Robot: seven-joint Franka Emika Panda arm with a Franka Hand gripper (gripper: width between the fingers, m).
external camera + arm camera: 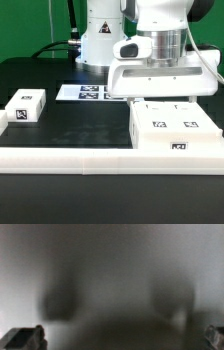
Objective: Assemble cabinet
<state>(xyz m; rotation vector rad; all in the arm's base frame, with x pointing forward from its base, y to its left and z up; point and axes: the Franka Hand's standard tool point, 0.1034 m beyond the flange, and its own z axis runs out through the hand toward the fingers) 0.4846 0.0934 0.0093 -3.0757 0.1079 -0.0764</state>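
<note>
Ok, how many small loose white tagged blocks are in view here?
1. The small block sits on the table at the exterior view's left, apart from the cabinet. Others may be hidden behind the cabinet or the arm.

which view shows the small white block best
The exterior view: the small white block sits whole, with a tag showing, at that view's left. The wrist view is only a grey blur; no block can be made out there.

Robotics lab: white Franka arm (160,35) over a black counter (80,125), marker board (88,92) (the cabinet (175,130) is tagged too).
</note>
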